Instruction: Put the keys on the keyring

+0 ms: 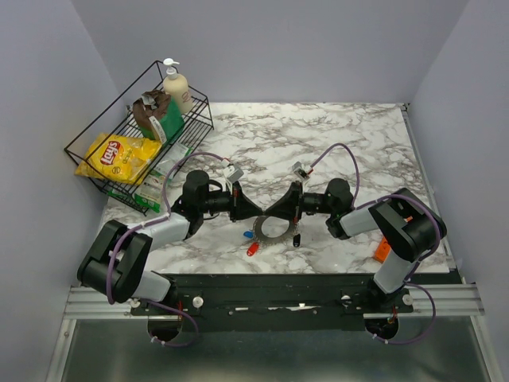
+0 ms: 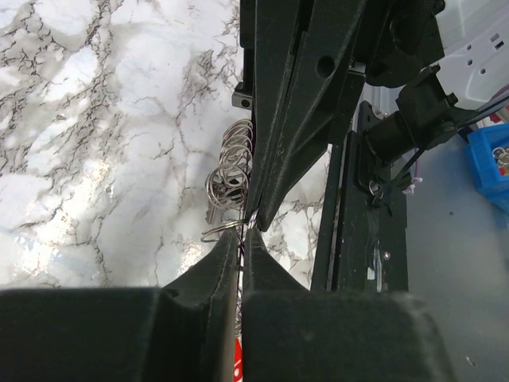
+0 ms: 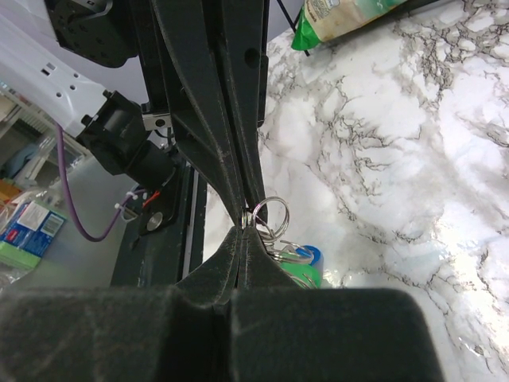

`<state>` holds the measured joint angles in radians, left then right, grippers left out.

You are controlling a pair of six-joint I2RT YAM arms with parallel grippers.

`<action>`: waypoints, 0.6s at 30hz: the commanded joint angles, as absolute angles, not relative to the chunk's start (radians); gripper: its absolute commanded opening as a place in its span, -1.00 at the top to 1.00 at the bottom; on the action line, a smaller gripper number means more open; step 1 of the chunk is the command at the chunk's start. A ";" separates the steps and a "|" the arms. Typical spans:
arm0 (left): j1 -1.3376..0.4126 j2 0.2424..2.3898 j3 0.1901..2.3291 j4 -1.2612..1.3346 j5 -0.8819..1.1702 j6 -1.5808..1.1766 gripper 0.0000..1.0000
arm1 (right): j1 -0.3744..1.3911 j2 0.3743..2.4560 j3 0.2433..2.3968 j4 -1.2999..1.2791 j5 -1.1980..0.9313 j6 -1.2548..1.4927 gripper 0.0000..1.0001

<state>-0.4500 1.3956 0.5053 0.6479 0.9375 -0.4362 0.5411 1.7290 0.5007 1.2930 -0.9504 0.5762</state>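
Near the table's (image 1: 358, 143) front edge, left fingers (image 2: 207, 278) and right fingers (image 3: 215, 270) meet tip to tip, each pair pressed together pinching the keyring (image 2: 229, 177), probably to steady it, the key tags hanging from it.

left arm (image 1: 159, 231): folded, forearm reaching inward | left gripper (image 1: 256, 208): fingers drawn together, thin slit between | right arm (image 1: 374, 215): mirrored, reaching inward | right gripper (image 1: 274, 210): fully closed | gripper tips: meeting nose to nose
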 commanded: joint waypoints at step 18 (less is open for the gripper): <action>-0.518 1.183 0.540 0.447 0.821 -0.333 1.00 | 0.551 1.732 0.540 1.637 -0.930 0.591 0.56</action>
<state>-0.4747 1.2591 0.5095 0.4961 0.8341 -0.3759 0.5438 1.7351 0.5266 1.3197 -0.9718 0.6113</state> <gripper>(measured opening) 0.012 0.179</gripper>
